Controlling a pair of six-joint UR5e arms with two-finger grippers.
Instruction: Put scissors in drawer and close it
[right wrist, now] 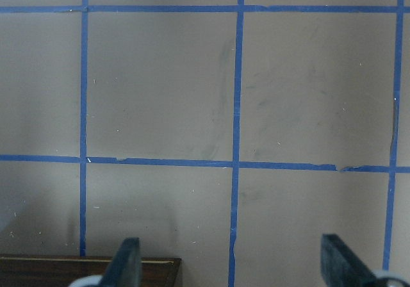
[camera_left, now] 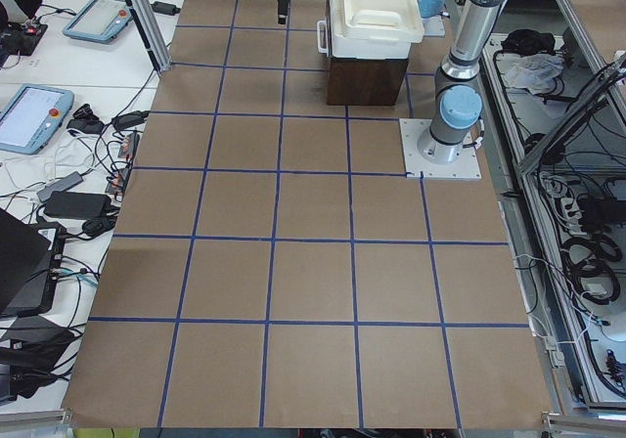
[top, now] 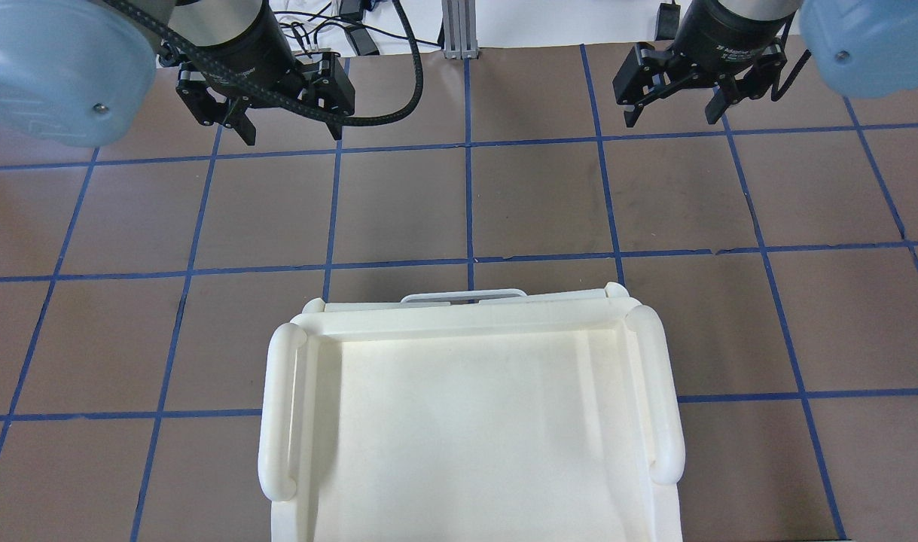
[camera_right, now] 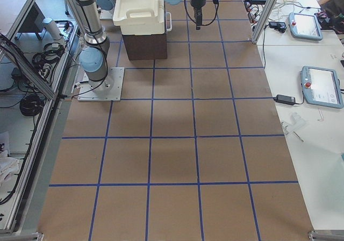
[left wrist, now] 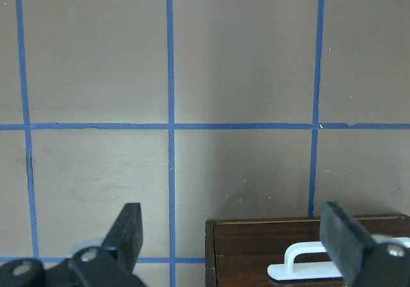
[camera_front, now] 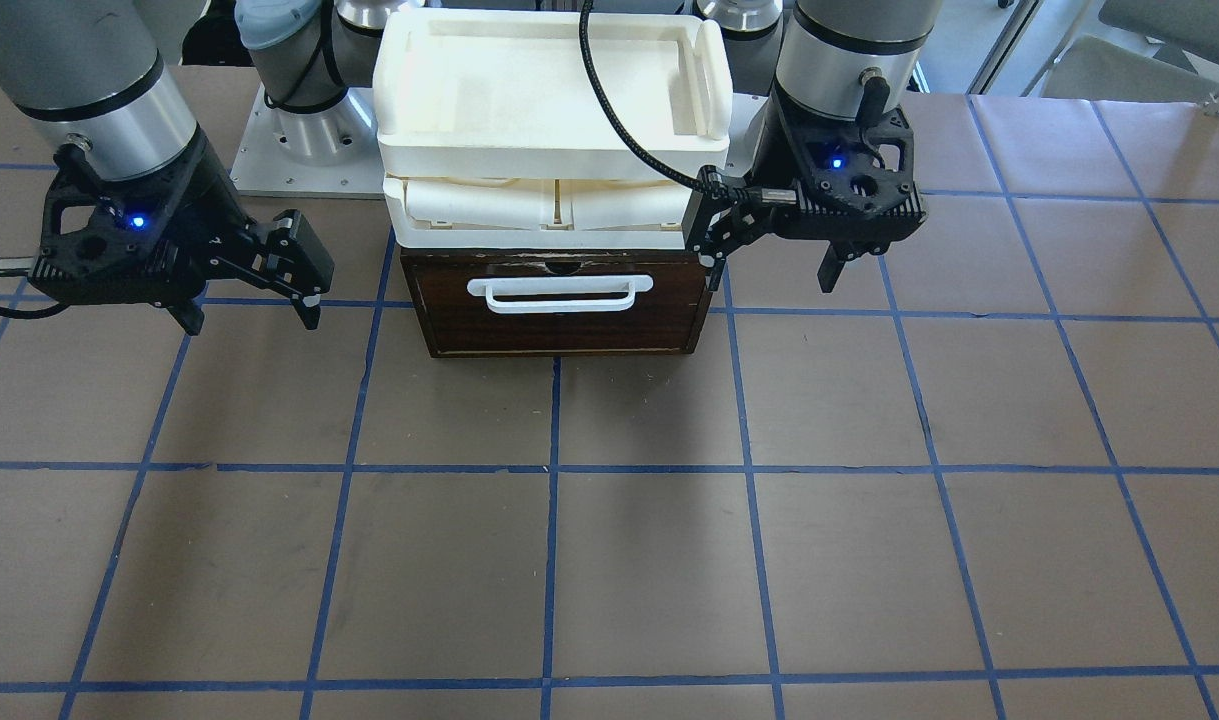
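Observation:
The drawer (camera_front: 569, 330) has a dark brown front and a white bar handle (camera_front: 559, 293), and it is pushed in flush with its cabinet. The scissors show in no view. My left gripper (camera_front: 769, 265) is open and empty, hovering just beside the drawer's front corner; its wrist view shows the gripper (left wrist: 235, 236) above the drawer front (left wrist: 256, 248). My right gripper (camera_front: 249, 315) is open and empty, off the drawer's other side. Overhead, the left gripper (top: 291, 134) and the right gripper (top: 669, 119) hang beyond the handle (top: 465, 296).
Two stacked cream plastic trays (camera_front: 544, 170) sit on top of the drawer cabinet and hide it from overhead (top: 278, 406). The brown table (camera_front: 609, 560) has a blue tape grid. The arm base plate (camera_front: 269, 160) is behind the cabinet.

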